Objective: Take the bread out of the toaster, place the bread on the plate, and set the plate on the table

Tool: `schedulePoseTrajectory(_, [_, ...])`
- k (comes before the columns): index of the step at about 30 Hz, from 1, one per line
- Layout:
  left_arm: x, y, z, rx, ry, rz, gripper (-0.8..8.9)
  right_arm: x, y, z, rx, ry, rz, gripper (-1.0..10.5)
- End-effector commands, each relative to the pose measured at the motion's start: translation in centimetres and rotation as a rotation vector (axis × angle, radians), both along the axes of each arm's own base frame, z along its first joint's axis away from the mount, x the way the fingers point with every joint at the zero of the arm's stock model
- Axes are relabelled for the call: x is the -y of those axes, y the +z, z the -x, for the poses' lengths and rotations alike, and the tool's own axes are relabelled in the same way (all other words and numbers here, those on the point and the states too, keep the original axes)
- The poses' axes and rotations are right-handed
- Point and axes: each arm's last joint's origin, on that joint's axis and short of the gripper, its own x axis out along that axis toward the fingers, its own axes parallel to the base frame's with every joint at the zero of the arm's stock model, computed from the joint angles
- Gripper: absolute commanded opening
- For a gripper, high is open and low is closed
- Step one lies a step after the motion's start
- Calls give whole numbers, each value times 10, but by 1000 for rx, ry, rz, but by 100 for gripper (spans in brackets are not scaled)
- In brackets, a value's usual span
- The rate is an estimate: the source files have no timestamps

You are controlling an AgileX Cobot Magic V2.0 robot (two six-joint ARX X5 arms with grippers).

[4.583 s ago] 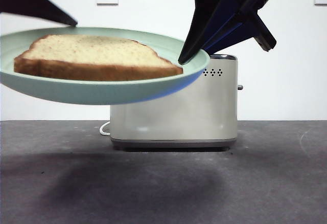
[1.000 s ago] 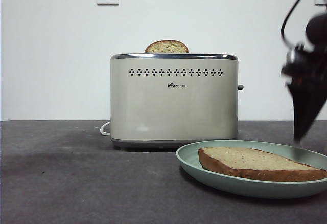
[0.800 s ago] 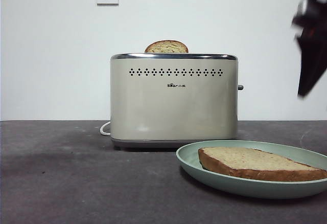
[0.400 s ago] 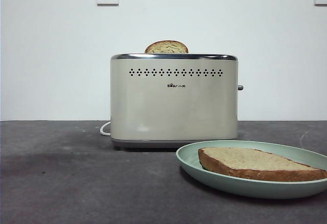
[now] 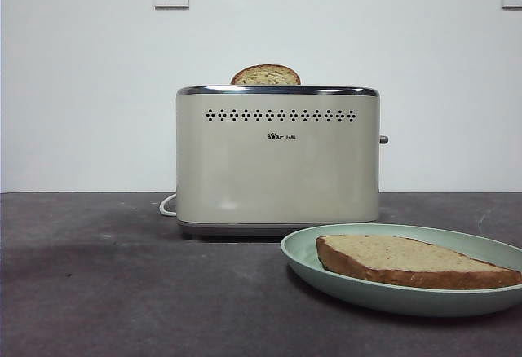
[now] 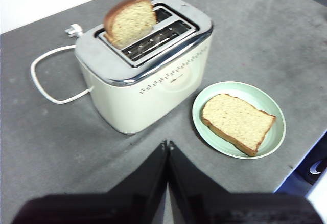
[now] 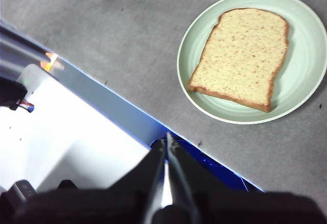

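Observation:
The bread (image 5: 408, 261) lies flat on the mint-green plate (image 5: 310, 253), which rests on the dark grey table (image 5: 122, 292) in front of the toaster's right end. The cream toaster (image 5: 277, 161) stands behind. Bread (image 6: 237, 122) and plate (image 6: 273, 112) also show in the left wrist view, beside the toaster (image 6: 148, 75). In the right wrist view the bread (image 7: 242, 55) lies on the plate (image 7: 306, 75). My left gripper (image 6: 167, 144) is shut and empty, held high above the table. My right gripper (image 7: 166, 141) is shut and empty, high over the table's edge. Neither shows in the front view.
A narrower domed slice (image 5: 266, 75) stands in the toaster's slot, also in the left wrist view (image 6: 130, 20). The toaster's white cord (image 6: 43, 81) loops on the table behind it. The table's edge (image 7: 117, 116) runs below my right gripper.
The plate with the bread came down from the air onto the table. The dark arm at the right rose and left the front view.

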Motion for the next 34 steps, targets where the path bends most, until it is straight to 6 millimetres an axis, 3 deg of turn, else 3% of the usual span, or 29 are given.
schedulePoseTrajectory(1, [0,0,0,2,-8,-2,-8,-1,-2,0,5,19,2,-12])
schedulePoseTrajectory(34, [1,1,-3,16,-2,1,-4,0,-2,-1,7,7,15,2])
